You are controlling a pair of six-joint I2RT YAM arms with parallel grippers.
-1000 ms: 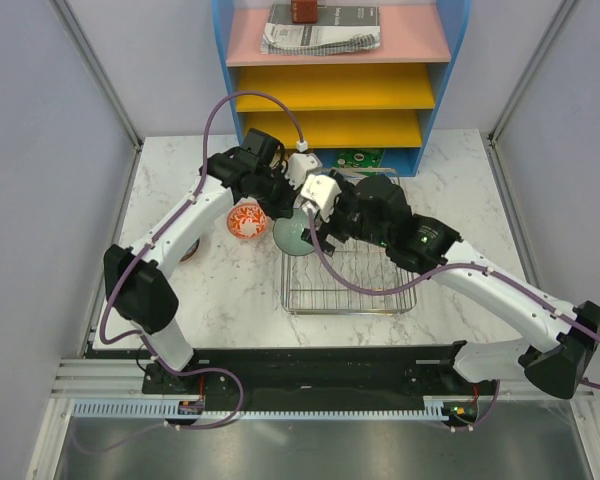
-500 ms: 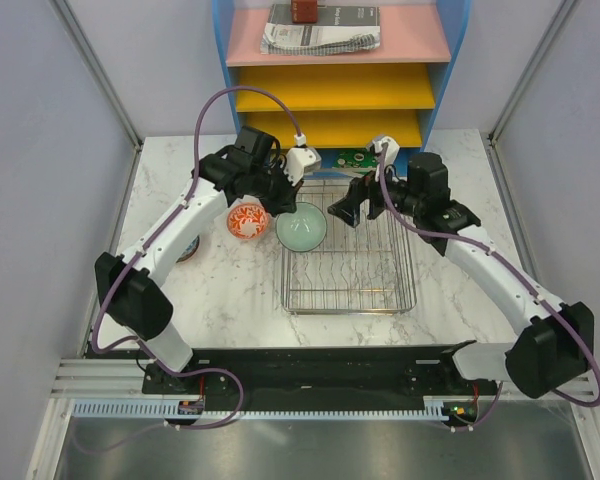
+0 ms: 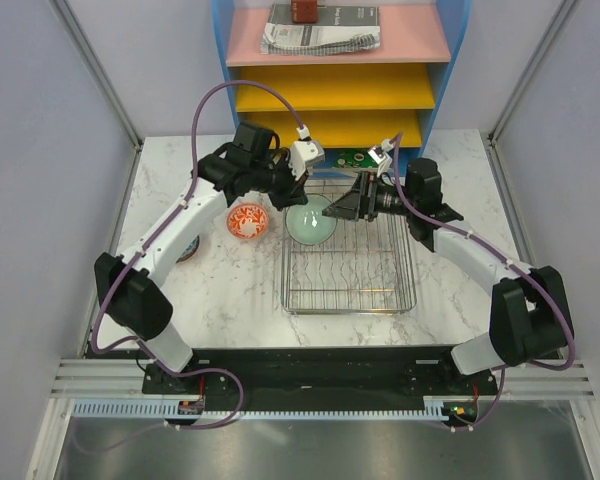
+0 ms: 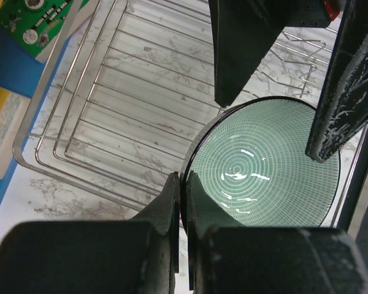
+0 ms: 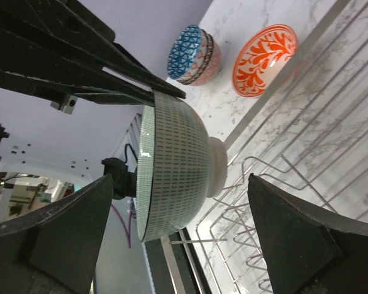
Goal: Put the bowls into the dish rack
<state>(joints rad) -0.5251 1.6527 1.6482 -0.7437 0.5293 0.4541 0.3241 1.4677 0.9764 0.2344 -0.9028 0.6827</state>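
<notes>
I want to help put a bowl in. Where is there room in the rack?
The dish rack is bare across its near half. Its far-left corner is crowded: left gripper holding the pale green bowl, right gripper open beside it.

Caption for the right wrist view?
Pale green bowl, rim pinched by left jaws, hangs over the dish rack between the open right jaws.

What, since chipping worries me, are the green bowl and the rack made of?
The green bowl looks like glazed ceramic: glossy glints inside, plain white foot. The rack looks like chrome-finished metal wire: thin, bright, shiny rods.
</notes>
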